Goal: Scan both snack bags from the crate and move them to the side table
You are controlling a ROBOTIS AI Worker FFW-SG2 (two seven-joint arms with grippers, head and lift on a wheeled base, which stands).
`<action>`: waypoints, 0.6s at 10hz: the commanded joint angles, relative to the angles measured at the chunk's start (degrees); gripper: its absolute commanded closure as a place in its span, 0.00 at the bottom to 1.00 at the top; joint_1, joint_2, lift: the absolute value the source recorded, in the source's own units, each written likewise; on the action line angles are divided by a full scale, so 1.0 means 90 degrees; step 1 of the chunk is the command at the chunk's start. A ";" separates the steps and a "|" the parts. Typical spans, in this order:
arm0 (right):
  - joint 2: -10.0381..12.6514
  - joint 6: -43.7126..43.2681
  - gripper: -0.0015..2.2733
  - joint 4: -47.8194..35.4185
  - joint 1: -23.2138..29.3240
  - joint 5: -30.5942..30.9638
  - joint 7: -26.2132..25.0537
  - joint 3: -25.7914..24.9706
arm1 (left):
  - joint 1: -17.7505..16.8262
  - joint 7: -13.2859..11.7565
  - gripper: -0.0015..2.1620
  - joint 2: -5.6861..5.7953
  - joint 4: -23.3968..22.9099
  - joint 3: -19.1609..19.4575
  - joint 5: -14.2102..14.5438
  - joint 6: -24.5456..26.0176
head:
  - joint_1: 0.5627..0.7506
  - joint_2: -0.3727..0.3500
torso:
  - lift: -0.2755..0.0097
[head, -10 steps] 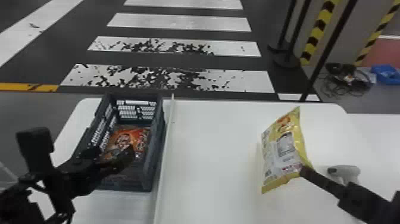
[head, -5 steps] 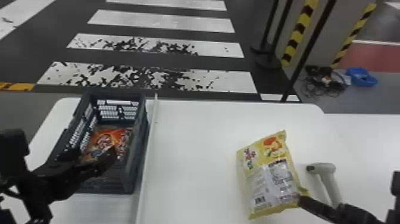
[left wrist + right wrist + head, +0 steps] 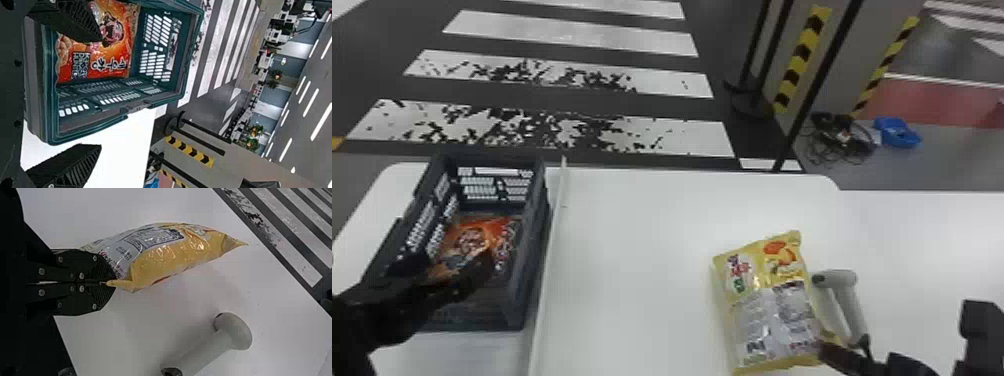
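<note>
Black and pinched together, the right gripper [image 3: 824, 350] clamped a corner of the yellow snack bag [image 3: 767, 305], near the grey scanner [image 3: 849, 305]. The left gripper [image 3: 457, 267] stood with fingers apart at the crate [image 3: 529, 260], the orange snack bag [image 3: 499, 232] lying inside.

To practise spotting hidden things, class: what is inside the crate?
An orange snack bag lies in the crate, picture side up. The left gripper hides part of its print, and whatever is beneath the bag is covered.

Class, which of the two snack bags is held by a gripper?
The yellow bag: the right gripper pinches it by a corner, while the orange bag lies inside the crate.
</note>
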 commanded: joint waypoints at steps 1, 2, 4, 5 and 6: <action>0.0019 -0.0029 0.07 -0.0040 0.0000 0.0157 -0.0031 0.0104 | 0.0008 -0.0005 0.01 0.0000 0.0009 0.0004 -0.0005 0.0004 | 0.70 0.26 | 0.63; 0.0028 -0.0185 0.00 -0.0069 0.0000 0.0391 -0.0011 0.0201 | 0.0008 -0.0005 0.02 0.0000 0.0009 0.0014 -0.0005 0.0004 | 0.70 0.26 | 0.63; 0.0019 -0.0322 0.01 -0.0108 0.0010 0.0753 -0.0011 0.0358 | 0.0008 -0.0044 0.02 -0.0019 0.0077 0.0014 -0.0005 -0.0016 | 0.70 0.26 | 0.63; 0.0019 -0.0498 0.01 -0.0108 0.0010 0.1026 -0.0011 0.0485 | 0.0008 -0.0063 0.02 -0.0019 0.0155 0.0014 -0.0005 -0.0055 | 0.70 0.25 | 0.63; 0.0009 -0.0556 0.01 -0.0098 0.0010 0.1212 -0.0001 0.0582 | 0.0008 -0.0093 0.02 -0.0010 0.0194 0.0014 -0.0005 -0.0074 | 0.70 0.25 | 0.63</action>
